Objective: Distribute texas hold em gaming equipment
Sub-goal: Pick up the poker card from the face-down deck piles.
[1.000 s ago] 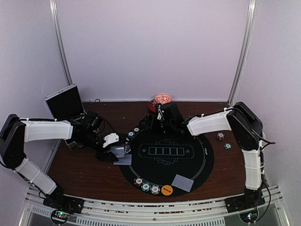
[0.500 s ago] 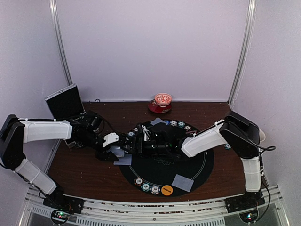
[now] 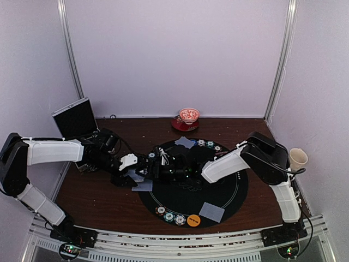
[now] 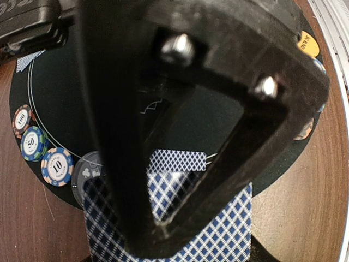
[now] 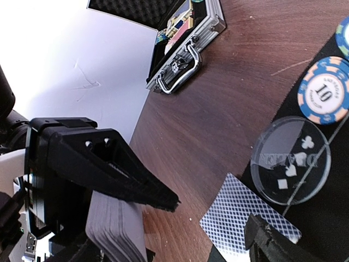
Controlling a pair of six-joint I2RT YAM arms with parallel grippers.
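My left gripper [image 3: 136,176] is shut on a deck of blue-diamond-backed playing cards [image 4: 229,234], held just off the left edge of the black mat [image 3: 229,194]. My right gripper [image 3: 158,166] reaches across the mat with its jaws open and empty, close to the deck [image 5: 112,224]; one of its fingers [image 5: 270,243] hangs over a single card [image 5: 237,215] lying at the mat's edge. Beside that card are a clear dealer disc [image 5: 292,161] and striped chips [image 5: 324,90]. Other cards [image 3: 184,142] [image 3: 211,211] lie on the mat, with chips [image 3: 170,216] and an orange disc [image 3: 193,220] at its near rim.
An open metal case [image 3: 76,117] stands at the back left, close behind the left arm. The red-and-white bowl on its saucer [image 3: 188,115] sits at the back centre. A paper cup [image 3: 297,158] is at the right wall. More chips [image 3: 210,144] line the mat's far rim.
My right arm has swung from the far side of the mat near the bowl leftward across it, ending beside the deck. The left arm and deck have stayed put.
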